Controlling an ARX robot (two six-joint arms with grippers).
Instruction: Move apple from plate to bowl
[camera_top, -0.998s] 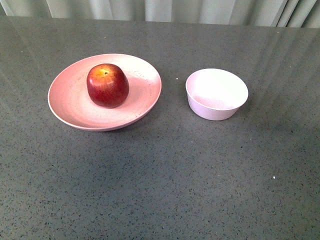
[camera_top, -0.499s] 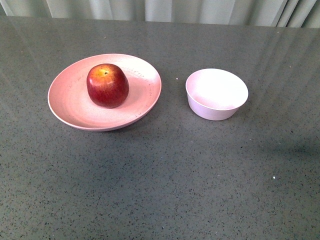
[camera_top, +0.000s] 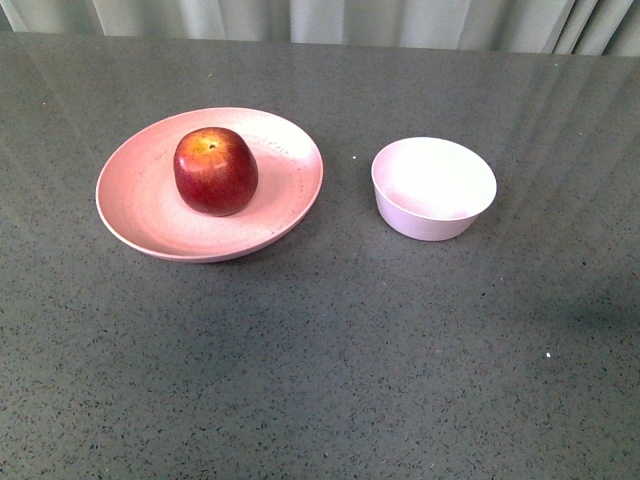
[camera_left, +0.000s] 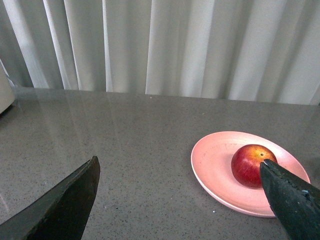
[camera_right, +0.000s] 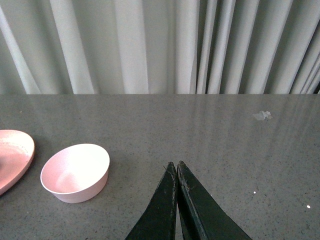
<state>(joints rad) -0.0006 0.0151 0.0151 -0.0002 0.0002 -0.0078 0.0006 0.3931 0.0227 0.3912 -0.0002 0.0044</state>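
The dark-red apple sits upright in the wide salmon-pink plate at the left of the grey table. The small pale lilac-pink bowl stands empty to its right. Neither arm shows in the front view. In the left wrist view my left gripper is open and empty, short of the plate; one fingertip overlaps the apple in the picture. In the right wrist view my right gripper is shut and empty, beside and apart from the bowl, with the plate's edge beyond.
Pale curtains hang behind the table's far edge. A small white scrap lies on the table in the right wrist view. A pale object's edge shows at the far side in the left wrist view.
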